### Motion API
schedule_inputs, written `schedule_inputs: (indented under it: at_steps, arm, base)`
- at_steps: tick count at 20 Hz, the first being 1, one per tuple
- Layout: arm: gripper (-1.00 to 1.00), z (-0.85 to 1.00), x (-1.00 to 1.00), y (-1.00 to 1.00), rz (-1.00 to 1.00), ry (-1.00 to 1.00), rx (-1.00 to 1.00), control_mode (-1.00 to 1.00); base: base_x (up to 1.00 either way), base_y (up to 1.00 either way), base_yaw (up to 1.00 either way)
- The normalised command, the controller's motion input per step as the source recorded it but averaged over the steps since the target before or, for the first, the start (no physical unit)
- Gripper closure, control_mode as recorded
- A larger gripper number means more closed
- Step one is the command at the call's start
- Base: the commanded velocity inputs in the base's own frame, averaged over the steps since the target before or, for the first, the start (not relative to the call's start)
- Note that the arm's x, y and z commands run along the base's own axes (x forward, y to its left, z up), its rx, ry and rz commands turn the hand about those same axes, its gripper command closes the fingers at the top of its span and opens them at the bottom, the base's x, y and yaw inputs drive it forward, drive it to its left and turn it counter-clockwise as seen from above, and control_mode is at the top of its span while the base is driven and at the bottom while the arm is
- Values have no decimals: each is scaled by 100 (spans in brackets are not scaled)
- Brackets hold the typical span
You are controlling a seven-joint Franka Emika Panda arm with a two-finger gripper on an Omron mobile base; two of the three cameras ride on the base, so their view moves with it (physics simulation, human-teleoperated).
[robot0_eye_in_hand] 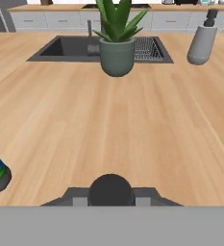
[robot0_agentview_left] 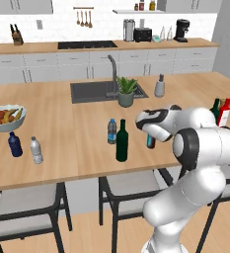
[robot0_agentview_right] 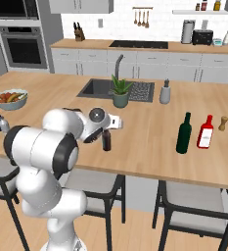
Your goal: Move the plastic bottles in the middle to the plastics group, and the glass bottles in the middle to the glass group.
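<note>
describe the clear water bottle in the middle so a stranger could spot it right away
On the wooden island, look in front of the sink, near the front edge. The water bottle stands just left of a taller dark green wine bottle. It is small and clear, with a blue cap and blue label band.

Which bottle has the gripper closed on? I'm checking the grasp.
The slim brown bottle under the gripper; the green wine bottle and water bottle stand free beside it.

Bare counter (robot0_eye_in_hand: 132, 125) ahead; potted plant (robot0_eye_in_hand: 116, 45) and dispenser (robot0_eye_in_hand: 202, 41) stand beyond
</note>
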Motion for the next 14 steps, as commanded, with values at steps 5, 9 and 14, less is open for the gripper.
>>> schedule_inputs:
  at_steps: [5, 9, 14]
  arm:
    - [100, 38, -54, -80, -5, 0, 0, -100]
    - [100, 37, -56, -91, -16, 2, 0, -100]
    - [100, 19, -32, -86, -19, 6, 0, -100]
  base:
    - [0, 0, 0]
    - [0, 0, 0]
    - [0, 0, 0]
